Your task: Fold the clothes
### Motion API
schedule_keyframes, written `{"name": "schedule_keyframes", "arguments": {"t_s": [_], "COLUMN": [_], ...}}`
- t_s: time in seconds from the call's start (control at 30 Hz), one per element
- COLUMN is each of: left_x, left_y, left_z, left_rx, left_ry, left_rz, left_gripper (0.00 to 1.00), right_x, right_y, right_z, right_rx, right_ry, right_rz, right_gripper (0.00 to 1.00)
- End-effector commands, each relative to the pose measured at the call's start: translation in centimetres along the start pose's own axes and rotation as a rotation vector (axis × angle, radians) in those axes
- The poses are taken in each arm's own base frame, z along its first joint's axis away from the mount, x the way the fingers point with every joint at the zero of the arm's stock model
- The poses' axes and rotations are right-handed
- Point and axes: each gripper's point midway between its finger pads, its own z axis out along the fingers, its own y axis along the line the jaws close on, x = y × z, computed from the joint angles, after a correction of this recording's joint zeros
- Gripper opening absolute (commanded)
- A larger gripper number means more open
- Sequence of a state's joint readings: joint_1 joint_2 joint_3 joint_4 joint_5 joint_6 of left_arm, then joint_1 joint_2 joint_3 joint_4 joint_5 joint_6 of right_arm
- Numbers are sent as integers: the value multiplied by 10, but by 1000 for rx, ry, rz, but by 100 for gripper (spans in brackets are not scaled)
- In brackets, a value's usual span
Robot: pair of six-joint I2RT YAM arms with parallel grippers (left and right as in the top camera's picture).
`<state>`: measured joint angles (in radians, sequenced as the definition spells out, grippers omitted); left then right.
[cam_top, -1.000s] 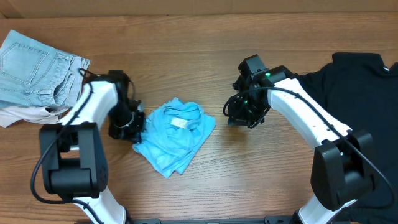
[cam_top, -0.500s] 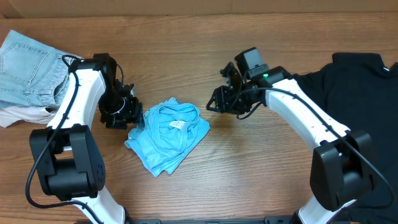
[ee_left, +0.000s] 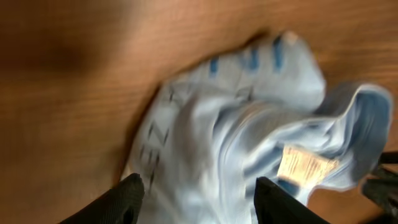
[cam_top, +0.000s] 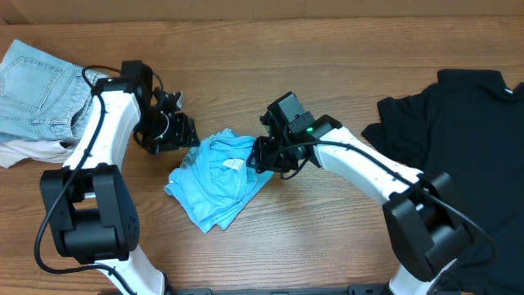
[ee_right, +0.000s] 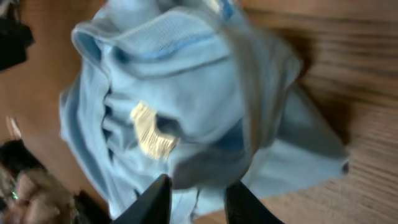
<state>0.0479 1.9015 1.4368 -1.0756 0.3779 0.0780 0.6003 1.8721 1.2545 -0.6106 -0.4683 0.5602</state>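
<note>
The sky-blue T-shirt (cam_top: 214,182) lies crumpled in the middle of the table, its neck label (cam_top: 233,165) facing up. My left gripper (cam_top: 182,129) hovers just off the shirt's upper left edge. In the left wrist view it (ee_left: 202,198) stands open, the fingers (ee_left: 127,199) wide apart above the blue cloth (ee_left: 236,124). My right gripper (cam_top: 260,156) sits at the shirt's right edge. Its wrist view shows the gripper (ee_right: 198,200) closing on a raised fold of the blue shirt (ee_right: 205,112), which fills the gap between the fingers.
A pale denim piece (cam_top: 41,90) lies at the far left, over an off-white piece (cam_top: 24,152). A black T-shirt (cam_top: 463,139) is spread at the right. Bare wood surrounds the blue shirt.
My left gripper has let go of the shirt, opened and moved up and toward the far side of the table. The right arm swung left to the shirt's right edge and is closing on a fold.
</note>
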Motion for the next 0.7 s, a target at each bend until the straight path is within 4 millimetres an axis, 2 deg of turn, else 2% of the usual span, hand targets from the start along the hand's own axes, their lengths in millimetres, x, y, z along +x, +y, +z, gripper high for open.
{"name": "schedule_keyframes", "arguments": {"t_s": [0.0,0.03,0.07,0.2,0.33,0.5,0.57,0.67], "left_x": [-5,-5,-5,0,12,10,9,8], "left_y": [-21,-24,-24,-29,-34,-34,-34,-32], "left_z": [11,15,17,30,38,41,41,41], "left_rx": [43,38,22,-15,-23,-67,-71,-80], "left_ry": [-18,-20,-20,-1,41,37,33,27], "left_rz": [99,115,127,172,218,244,247,249], "left_gripper": [61,62,62,64,63,59,54,31], "right_x": [-7,-6,-2,19,34,36,34,33], "right_y": [-11,-14,-18,-37,-46,-49,-49,-49], "right_z": [3,2,1,-8,-15,-15,-15,-15], "right_rx": [48,54,67,141,187,196,197,197], "right_ry": [-35,-29,-13,77,143,152,147,142], "right_rz": [49,58,74,152,155,119,117,115], "right_gripper": [10,5,4,4,4,4,4,4]}}
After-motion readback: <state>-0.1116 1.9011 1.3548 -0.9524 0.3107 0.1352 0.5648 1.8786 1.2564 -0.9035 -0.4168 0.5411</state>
